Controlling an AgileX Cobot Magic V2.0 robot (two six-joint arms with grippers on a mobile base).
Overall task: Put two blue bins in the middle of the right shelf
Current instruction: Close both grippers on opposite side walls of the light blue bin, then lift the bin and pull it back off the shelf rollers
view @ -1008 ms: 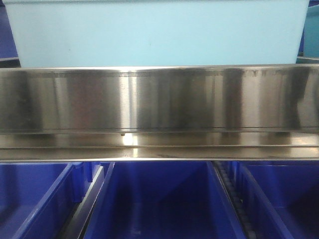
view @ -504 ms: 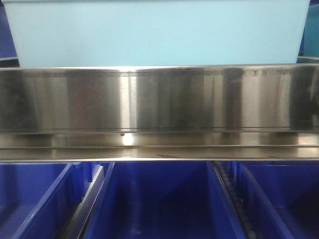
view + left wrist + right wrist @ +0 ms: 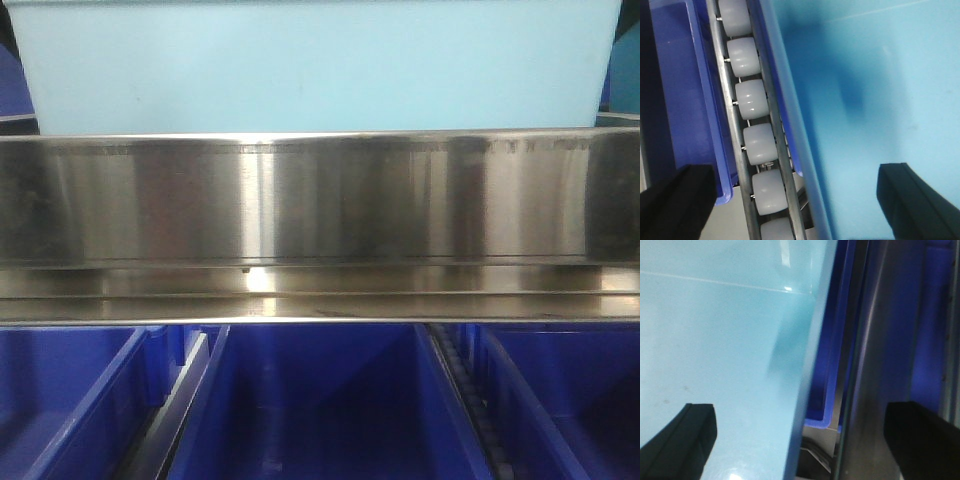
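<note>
The pale blue bin [image 3: 320, 65] fills my front view directly above the steel front rail [image 3: 320, 200]. Its base is hidden behind that rail, so I cannot tell whether it rests on the tier.

My wrist views show both arms astride its side walls. The left gripper [image 3: 797, 197] and right gripper [image 3: 800, 435] each gape wide, one finger inside the tub and one outside, gripping nothing.

My worry is that the smooth walls may slip if I close unevenly, and that a low lift would catch the base on the rail.

Below the rail, dark blue bins [image 3: 320, 400] crowd the lower tier. Above the rail, a roller track [image 3: 752, 100] runs beside the tub's left wall, so I judge a nudged tub might coast. The outer fingers have little room.
</note>
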